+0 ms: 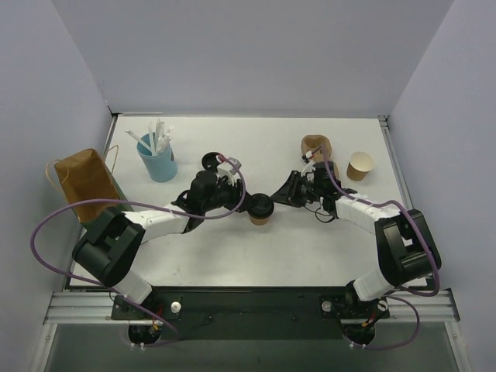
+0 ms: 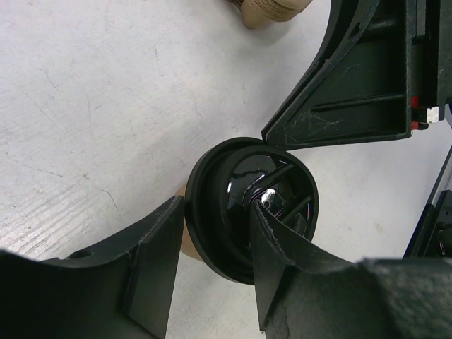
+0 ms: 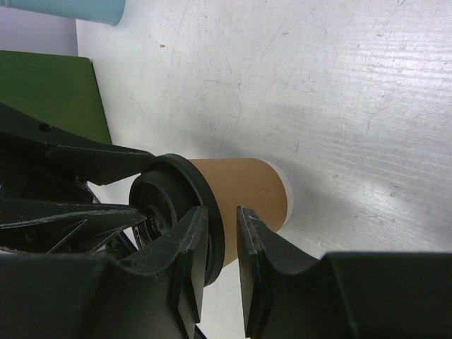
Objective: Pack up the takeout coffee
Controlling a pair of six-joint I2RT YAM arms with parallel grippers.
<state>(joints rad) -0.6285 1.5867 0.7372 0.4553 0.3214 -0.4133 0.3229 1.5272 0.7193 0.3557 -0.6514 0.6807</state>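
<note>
Your takeout coffee (image 1: 260, 209) stands mid-worktop (image 1: 310, 256) between both arms, black lid (image 2: 244, 205) on. Your left end effector (image 2: 212, 272) straddles that lid — one finger (image 2: 152, 268) at its rim, the other lying over the top. Your right end effector (image 3: 222, 265) touches the lid's rim with nearly closed fingers — tan cup wall just beyond.

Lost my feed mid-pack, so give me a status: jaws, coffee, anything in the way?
Left gripper jaws straddling the black lid. Right gripper jaws narrow, at the lid's rim. Takeout coffee upright, mid-table. Second open cup far right, clear.
</note>
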